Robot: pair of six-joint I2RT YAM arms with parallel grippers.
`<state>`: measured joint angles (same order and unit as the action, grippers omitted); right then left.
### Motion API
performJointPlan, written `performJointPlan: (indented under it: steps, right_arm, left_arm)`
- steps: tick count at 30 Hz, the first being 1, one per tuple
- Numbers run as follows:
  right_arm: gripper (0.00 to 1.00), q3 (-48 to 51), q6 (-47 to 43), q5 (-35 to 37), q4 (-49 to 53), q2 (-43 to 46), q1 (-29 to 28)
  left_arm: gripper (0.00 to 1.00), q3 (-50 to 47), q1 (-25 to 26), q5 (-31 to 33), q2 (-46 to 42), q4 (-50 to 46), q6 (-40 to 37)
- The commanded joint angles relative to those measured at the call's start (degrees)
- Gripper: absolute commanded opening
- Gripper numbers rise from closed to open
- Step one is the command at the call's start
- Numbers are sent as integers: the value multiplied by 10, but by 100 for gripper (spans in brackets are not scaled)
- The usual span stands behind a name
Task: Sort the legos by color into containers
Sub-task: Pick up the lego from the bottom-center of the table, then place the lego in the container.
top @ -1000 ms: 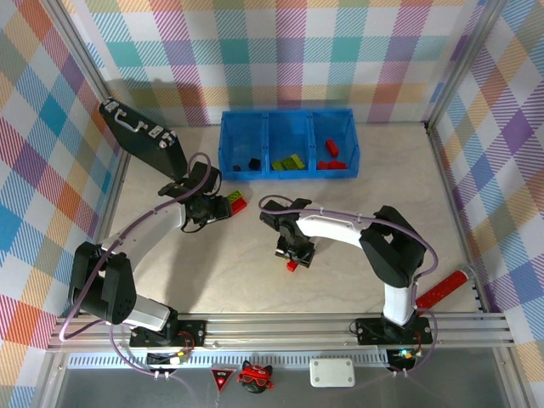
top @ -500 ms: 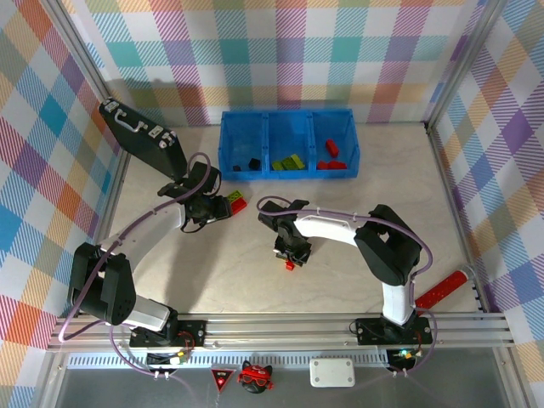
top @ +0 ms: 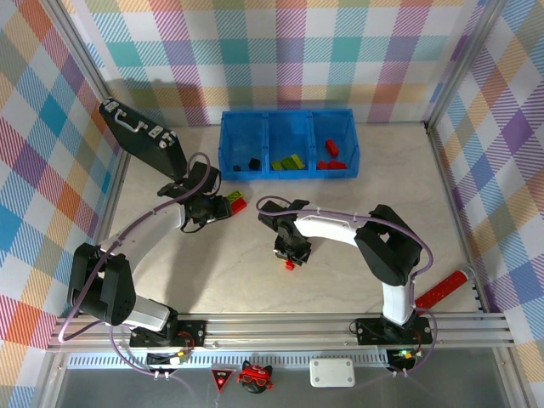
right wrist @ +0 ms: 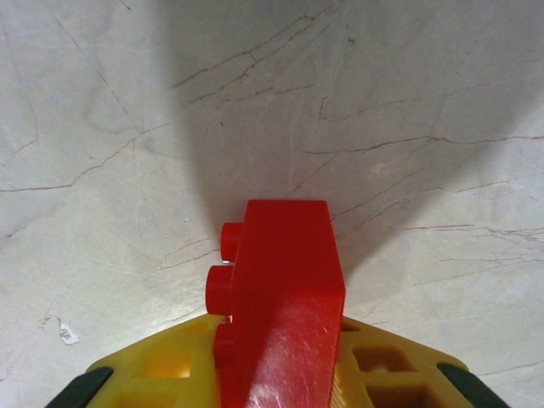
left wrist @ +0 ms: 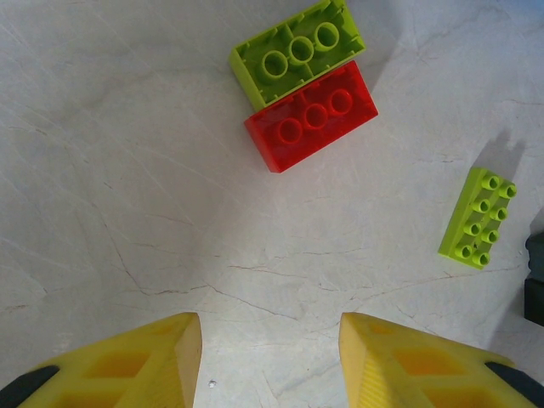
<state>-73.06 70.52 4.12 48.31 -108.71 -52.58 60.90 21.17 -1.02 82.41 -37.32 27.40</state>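
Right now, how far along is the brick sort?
Done: bricks sorted by color in the blue bin. In hand: right tool shut on a red brick. Remaining: big green brick, big red brick, slim green brick by the left tool.

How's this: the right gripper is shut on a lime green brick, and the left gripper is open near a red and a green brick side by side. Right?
No, the right wrist view shows the right gripper shut on a red brick, not lime green. The left gripper is open near the red and green pair.
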Motion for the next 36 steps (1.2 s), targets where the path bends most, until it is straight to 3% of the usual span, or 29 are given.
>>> performJointPlan:
  steps: [1,13,21,36]
  right_arm:
    - [25,-26,-31,19,41,17,-1]
    - [28,-67,-276,48,55,58,9]
    - [29,-133,-377,43,86,58,51]
    - [29,-290,-476,26,101,8,244]
  left_arm:
    - [47,1,-2,-4,-14,-9,-9]
    - [46,1,-3,-6,-17,-11,-16]
    - [46,-8,-3,-18,-27,-7,-12]
    - [46,-15,-3,-37,-38,6,-3]
